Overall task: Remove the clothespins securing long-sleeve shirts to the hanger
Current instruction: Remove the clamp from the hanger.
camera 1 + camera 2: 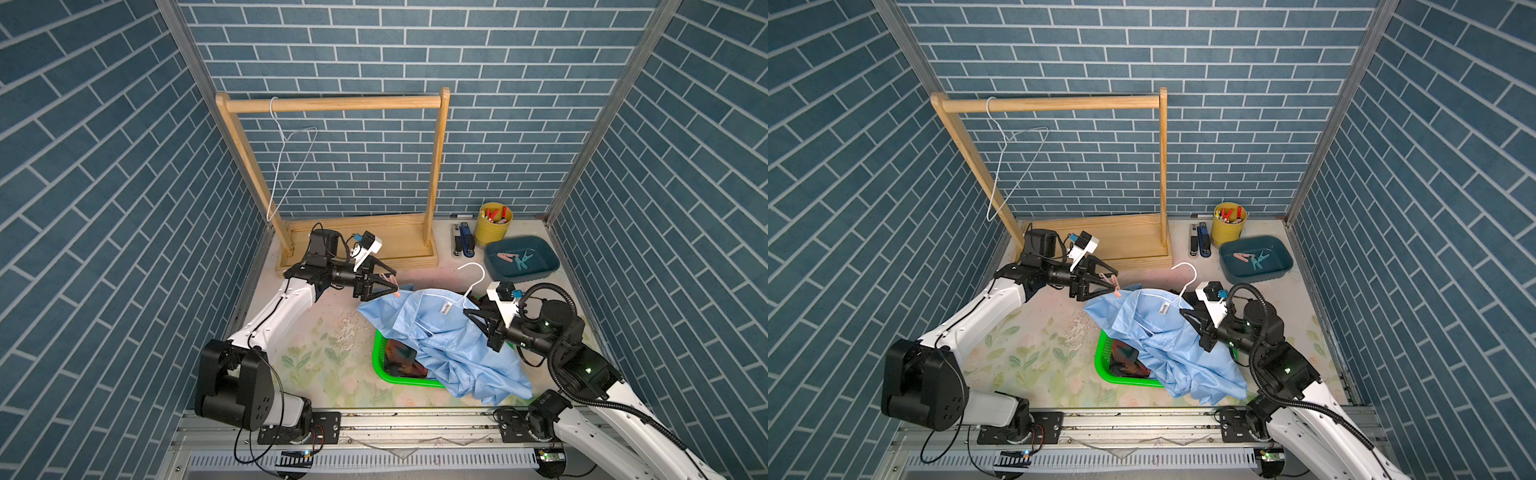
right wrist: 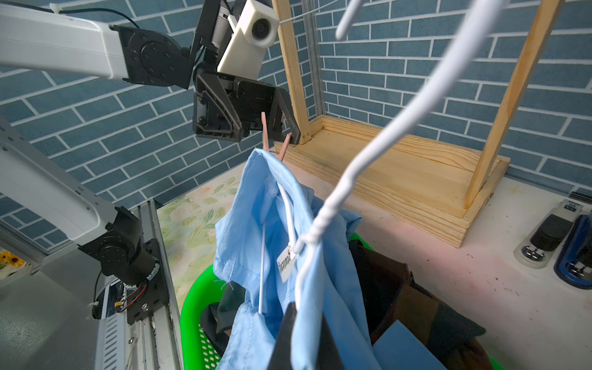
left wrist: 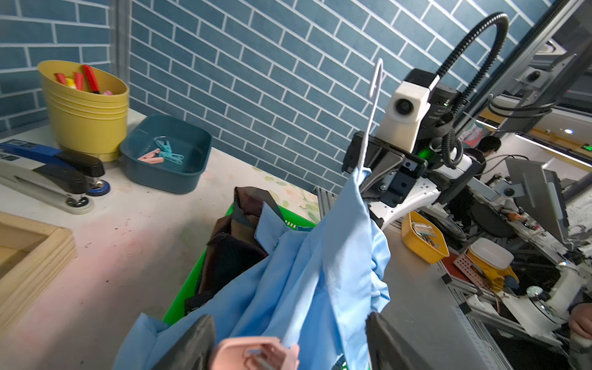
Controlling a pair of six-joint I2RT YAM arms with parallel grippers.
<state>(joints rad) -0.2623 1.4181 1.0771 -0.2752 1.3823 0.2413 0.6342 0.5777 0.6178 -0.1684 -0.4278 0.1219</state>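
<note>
One salmon clothespin point(image 1: 396, 287) grips the pale blue shirt point(image 1: 440, 340); three other clothespins point(image 1: 515, 259) lie in the teal tray point(image 1: 536, 272).
Your left gripper point(image 1: 394, 282) stands spread around that pin's splayed handles at one shoulder end of the white hanger point(image 1: 473, 282), one handle touching a fingertip point(image 2: 293, 134). Your right gripper point(image 1: 469, 312) is pressed together on the hanger's other shoulder through the fabric, holding it up off the table point(image 1: 332, 332). The shirt's lower half drapes over the green basket point(image 1: 376, 353), where the dark plaid shirt point(image 1: 401, 359) lies crumpled. In the tray, near the yellow cup point(image 1: 492, 232), you see one pink pin and two teal.
</note>
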